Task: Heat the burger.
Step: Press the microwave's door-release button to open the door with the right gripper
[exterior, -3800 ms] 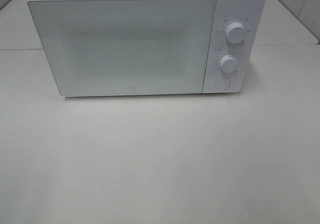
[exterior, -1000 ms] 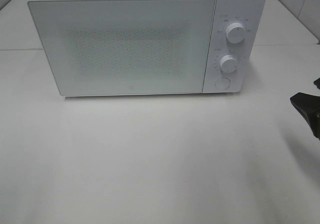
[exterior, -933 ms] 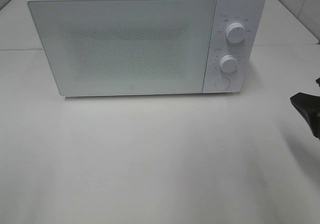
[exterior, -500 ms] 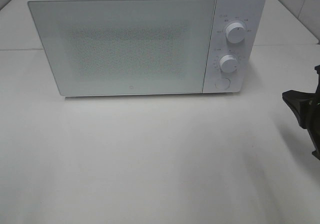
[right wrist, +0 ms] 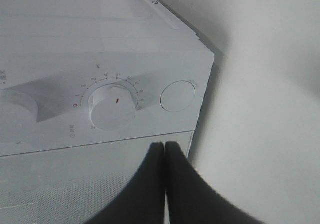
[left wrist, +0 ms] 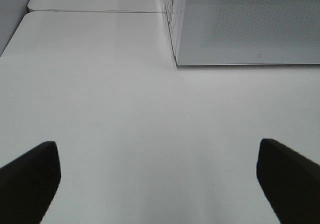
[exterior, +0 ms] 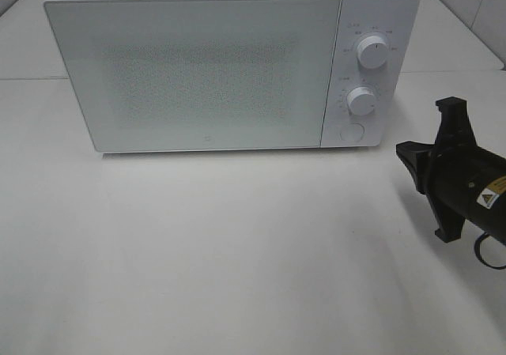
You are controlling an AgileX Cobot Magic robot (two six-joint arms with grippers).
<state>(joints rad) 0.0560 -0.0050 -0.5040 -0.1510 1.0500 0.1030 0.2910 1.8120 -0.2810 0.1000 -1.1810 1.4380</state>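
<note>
The left gripper [left wrist: 156,146] hangs over the white table [left wrist: 100,84], fingers spread wide. The white microwave [exterior: 198,70] stands with its door shut. The burger's look and place cannot be told. The right gripper [exterior: 405,152], fingers pressed together, sits near the round button [exterior: 350,132].

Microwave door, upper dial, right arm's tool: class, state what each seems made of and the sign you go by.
Microwave door: probably glass or glossy plastic, whitish; a fine dotted mesh shows through. Upper dial: likely moulded white plastic, smooth with soft sheen. Right tool: matt black, perhaps plastic or rubber; no glint, material uncertain.
</note>
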